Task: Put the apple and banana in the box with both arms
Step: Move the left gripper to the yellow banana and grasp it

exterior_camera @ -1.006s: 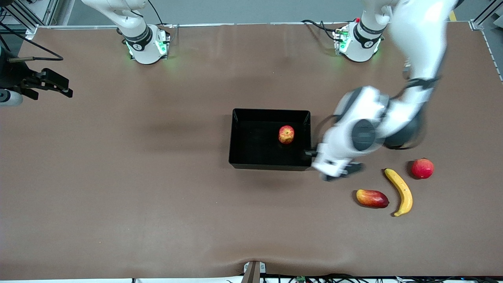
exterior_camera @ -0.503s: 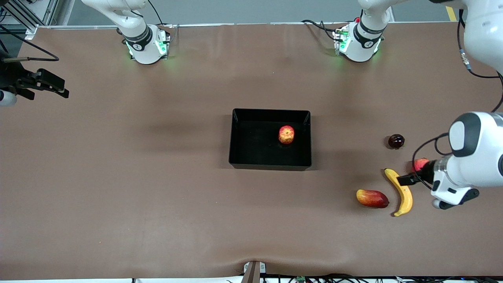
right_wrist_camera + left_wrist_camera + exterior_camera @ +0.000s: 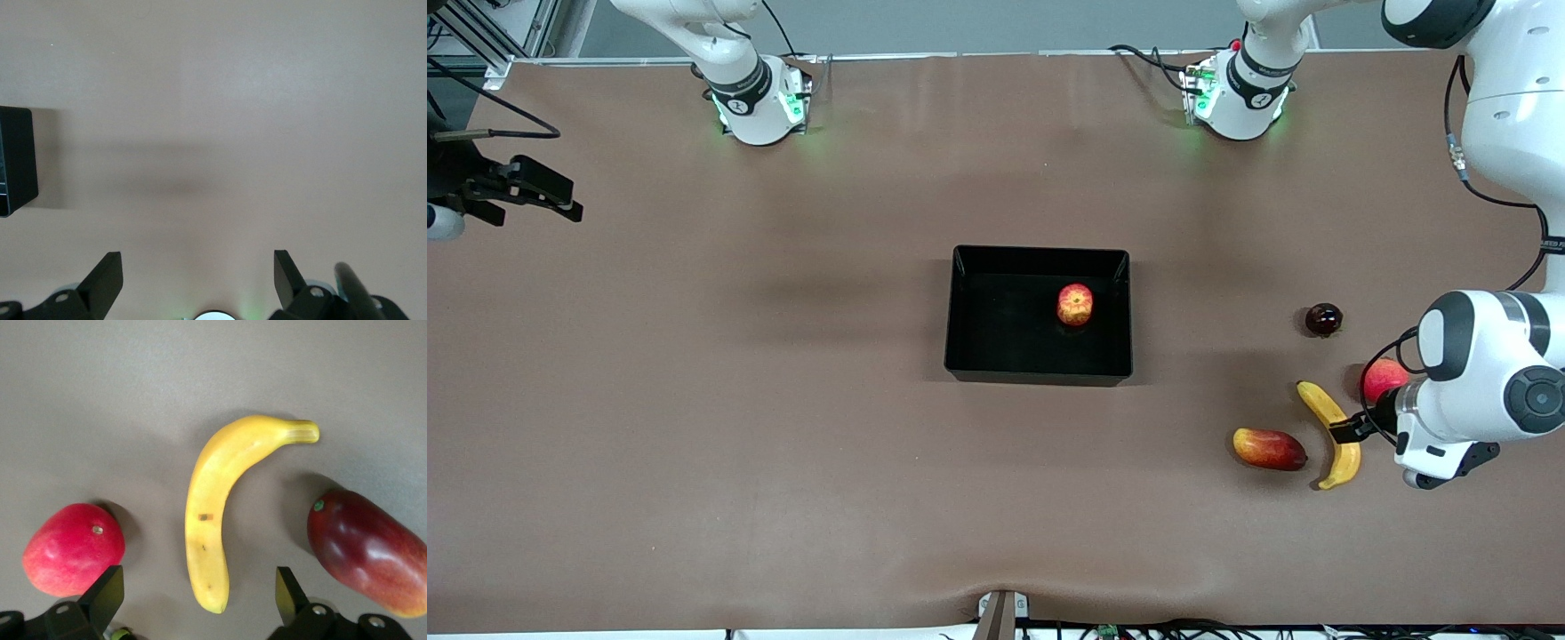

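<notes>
- Nearest the front camera, at about four o'clock from the box (image 3: 1040, 252): banana (image 3: 1320, 407) lying flat on the tabletop (image 3: 783, 444), not yet lifted.
- Just at nine o'clock of it, apart from it: oblong red-and-yellow fruit (image 3: 1269, 448).
- Over the banana's middle: left gripper (image 3: 1343, 433), fingers spread wide, one on each side of the fruit and nothing clamped, as seen in the left wrist view (image 3: 199, 590).
- At two o'clock of the banana: pinkish-red round fruit (image 3: 1381, 378), close to one finger.
- At twelve o'clock, well apart: small dark round fruit (image 3: 1323, 319).
- Mid-tabletop: apple (image 3: 1075, 304) already resting inside the box, toward its three o'clock wall.
- At ten o'clock from the box, over the tabletop's edge at the right arm's end: right gripper (image 3: 525, 187), fingers apart, empty, waiting.
- Step in hand, by judgement: approach to the banana grasp, apple half done.
- Next move calls for: lowering straight down, closing across the banana's narrow width without nudging either neighbouring fruit, then lifting toward ten o'clock and over the box wall.
- Writing: only tiny lettering on the arm bands, too small to read; no brand or label on fruit or box.
</notes>
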